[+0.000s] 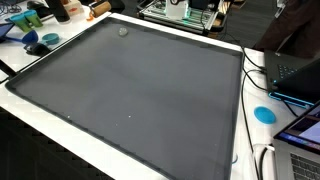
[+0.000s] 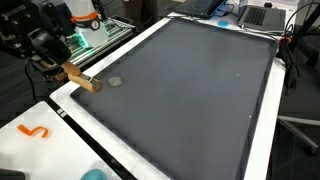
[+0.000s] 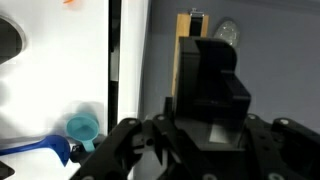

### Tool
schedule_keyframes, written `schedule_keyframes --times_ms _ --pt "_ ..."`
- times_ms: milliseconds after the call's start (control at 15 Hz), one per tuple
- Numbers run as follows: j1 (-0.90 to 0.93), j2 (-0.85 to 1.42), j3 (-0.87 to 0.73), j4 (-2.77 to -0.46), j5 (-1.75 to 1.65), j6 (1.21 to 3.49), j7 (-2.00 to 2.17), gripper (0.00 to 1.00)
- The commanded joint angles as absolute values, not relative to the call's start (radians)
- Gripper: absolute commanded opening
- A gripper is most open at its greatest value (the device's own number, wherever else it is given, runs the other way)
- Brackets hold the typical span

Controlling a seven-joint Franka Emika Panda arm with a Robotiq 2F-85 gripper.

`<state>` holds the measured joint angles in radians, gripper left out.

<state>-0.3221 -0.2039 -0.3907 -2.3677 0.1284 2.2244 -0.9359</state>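
Soft, even room light for you, faint sheen on the dark mat (image 1: pixel 140 95); wrist view's blurry, hand (image 3: pixel 200 60) looming dark, unfocused.

The arm hangs low, claw (image 2: pixel 60 68) angled down and sideways, its jaws clamped on a wooden block (image 2: pixel 84 82).

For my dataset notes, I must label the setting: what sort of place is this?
Probably a lab or office workbench: a laptop and loose cables lie at the edge, and a large dark mat covers a white table.
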Motion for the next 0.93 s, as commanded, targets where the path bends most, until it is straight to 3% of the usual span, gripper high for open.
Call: schedule_keyframes --times_ms 0,800,867 --pt "-0.325 -0.330 -0.366 -2.404 0.048 2.156 -0.832 0.25" --pt "-0.283 -0.594 -0.295 -2.404 -0.069 1.954 -0.612 0.25" --pt "-0.265 -0.547 -0.325 -2.386 -0.052 1.973 -0.643 0.50"
